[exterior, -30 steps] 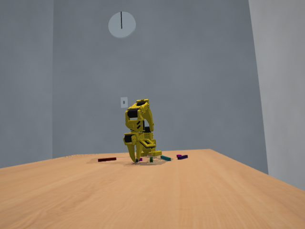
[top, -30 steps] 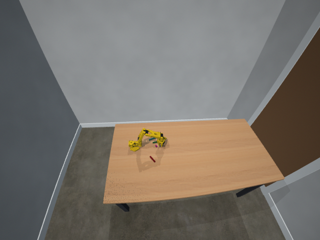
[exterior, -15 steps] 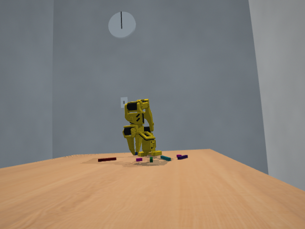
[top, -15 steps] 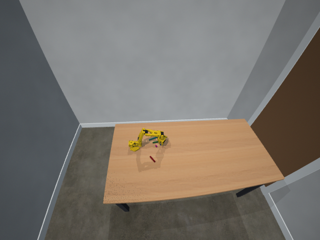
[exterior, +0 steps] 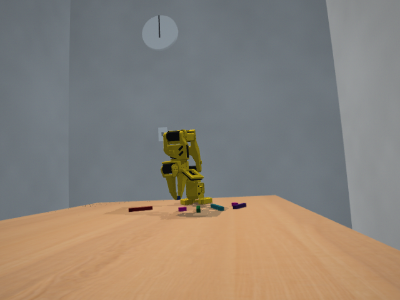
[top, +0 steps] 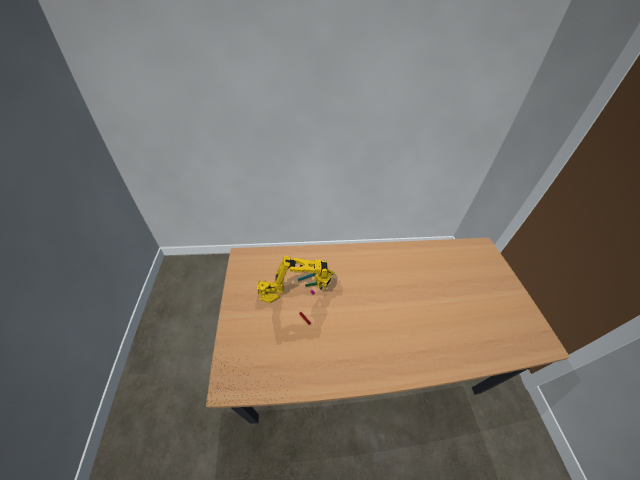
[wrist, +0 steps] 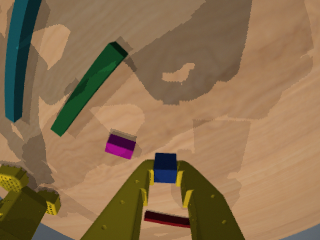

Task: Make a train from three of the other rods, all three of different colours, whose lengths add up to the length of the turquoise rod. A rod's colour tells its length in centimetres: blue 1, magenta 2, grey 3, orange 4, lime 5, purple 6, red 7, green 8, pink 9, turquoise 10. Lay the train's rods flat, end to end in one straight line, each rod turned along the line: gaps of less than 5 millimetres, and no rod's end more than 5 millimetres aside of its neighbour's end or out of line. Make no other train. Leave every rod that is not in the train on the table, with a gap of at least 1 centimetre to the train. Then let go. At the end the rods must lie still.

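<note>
My gripper [wrist: 166,178] [exterior: 177,195] [top: 323,285] is shut on the small blue rod [wrist: 166,162] and holds it a little above the table. In the wrist view the short magenta rod [wrist: 120,146] [exterior: 182,209] [top: 312,291] lies just left of the fingers. Beyond it lie the long green rod [wrist: 88,88] [exterior: 197,209] [top: 310,284] and the turquoise rod [wrist: 22,54] [exterior: 217,207] [top: 306,277]. The red rod [wrist: 167,219] [exterior: 140,209] [top: 305,318] lies apart, towards the table's front. All of these lie flat and none touch.
A purple rod [exterior: 240,205] with a second small magenta piece [exterior: 234,204] beside it lies to the right in the exterior view. The arm's base [top: 268,291] stands left of the rods. The wooden table [top: 413,320] stretches wide to the right and front.
</note>
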Action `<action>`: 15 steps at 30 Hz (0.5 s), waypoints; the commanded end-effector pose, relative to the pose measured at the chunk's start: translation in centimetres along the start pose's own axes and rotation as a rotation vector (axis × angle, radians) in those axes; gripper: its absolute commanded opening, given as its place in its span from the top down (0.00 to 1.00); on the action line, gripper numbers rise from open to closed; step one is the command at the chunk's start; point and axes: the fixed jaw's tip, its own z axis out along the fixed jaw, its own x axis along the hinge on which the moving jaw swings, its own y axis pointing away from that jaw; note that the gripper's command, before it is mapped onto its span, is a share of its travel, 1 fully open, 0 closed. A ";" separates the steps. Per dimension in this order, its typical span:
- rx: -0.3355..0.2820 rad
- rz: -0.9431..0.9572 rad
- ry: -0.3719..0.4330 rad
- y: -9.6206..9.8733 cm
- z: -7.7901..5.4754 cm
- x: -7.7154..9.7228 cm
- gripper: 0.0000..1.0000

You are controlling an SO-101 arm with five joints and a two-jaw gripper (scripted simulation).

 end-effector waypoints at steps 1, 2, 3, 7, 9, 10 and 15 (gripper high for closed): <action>0.085 -0.008 -0.056 -0.9 -1.9 -0.5 1.00; 0.085 -0.013 -0.055 -0.9 -1.9 -0.4 1.00; 0.085 -0.019 -0.055 -0.9 -1.9 -0.4 1.00; 0.086 -0.062 -0.053 -0.7 -2.0 -0.1 1.00; 0.087 -0.094 -0.051 -0.6 -2.0 0.2 1.00; 0.088 -0.113 -0.050 -0.5 -2.0 0.3 1.00; 0.090 -0.178 -0.046 -0.3 -2.1 0.7 1.00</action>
